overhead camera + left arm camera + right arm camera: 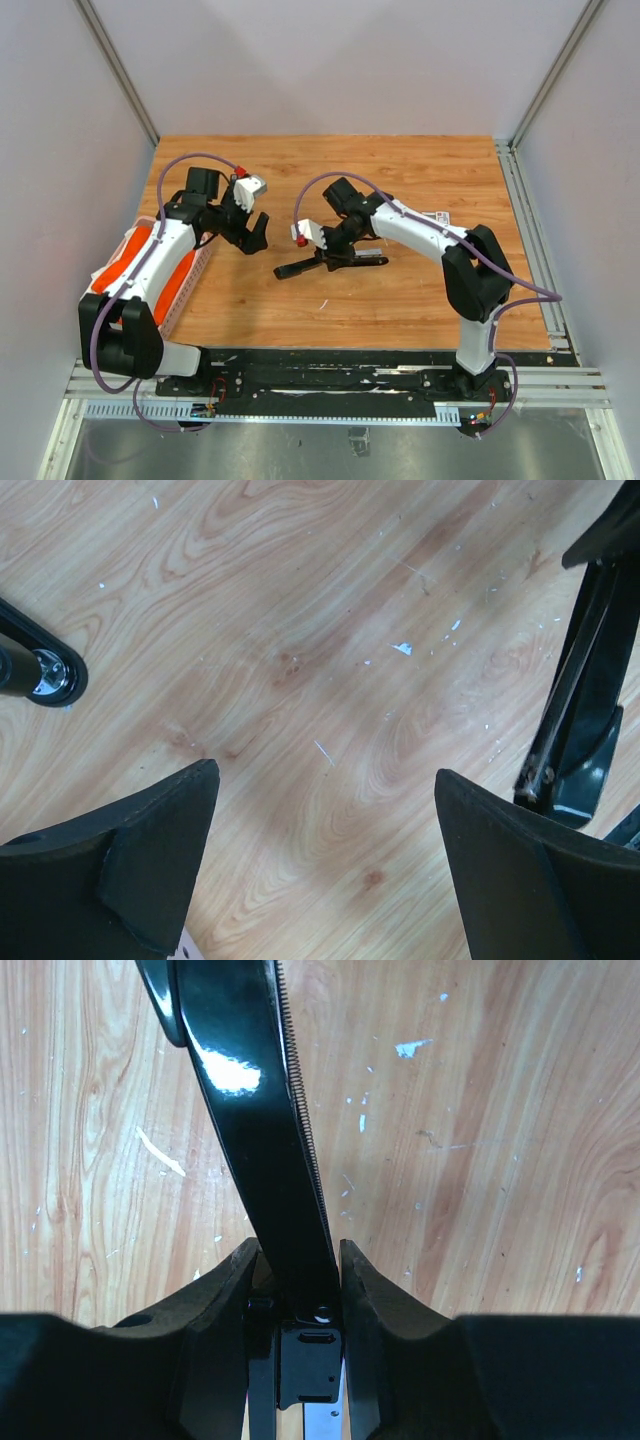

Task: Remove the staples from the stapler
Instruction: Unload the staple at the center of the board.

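The right pincer (297, 1256) was clamped tight on the black stapler (250, 1120). The left pincer (325, 775) hung wide open near it, holding nothing. Tiny pale flecks (323, 752) lay loose on the wooden counter (200, 630) below the left pincer.

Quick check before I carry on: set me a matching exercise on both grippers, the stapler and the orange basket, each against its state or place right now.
Things:
1. left gripper
2. right gripper
3. stapler
4. orange basket

States or places:
A. at the left edge of the table
B. open, holding nothing, above bare wood
C. shut on the stapler
D. glossy black, near the middle of the table

Pairs: 1-B, 2-C, 3-D, 4-A
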Robot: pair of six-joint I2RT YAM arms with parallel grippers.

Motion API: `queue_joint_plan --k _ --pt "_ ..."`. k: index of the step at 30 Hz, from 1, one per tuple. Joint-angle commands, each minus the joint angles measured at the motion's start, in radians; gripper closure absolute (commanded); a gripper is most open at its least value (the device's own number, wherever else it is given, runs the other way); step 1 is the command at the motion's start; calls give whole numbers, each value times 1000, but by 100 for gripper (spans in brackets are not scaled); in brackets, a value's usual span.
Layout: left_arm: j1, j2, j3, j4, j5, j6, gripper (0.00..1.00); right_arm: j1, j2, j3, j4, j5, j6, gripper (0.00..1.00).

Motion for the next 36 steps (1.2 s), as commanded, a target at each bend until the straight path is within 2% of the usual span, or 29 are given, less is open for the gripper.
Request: queue_joint_plan --k 1,11,24,36 --pt "8 -26 -19 32 3 9 6 -36 45 118 -207 -121 22 99" --pt "9 -32 -36 43 3 9 6 -38 178 295 -436 -193 66 99" --pt "14 -47 -53 65 -5 2 6 -50 315 377 -568 -313 52 99" --pt "20 -48 -61 71 4 -3 6 -69 437 502 -663 -311 19 99"
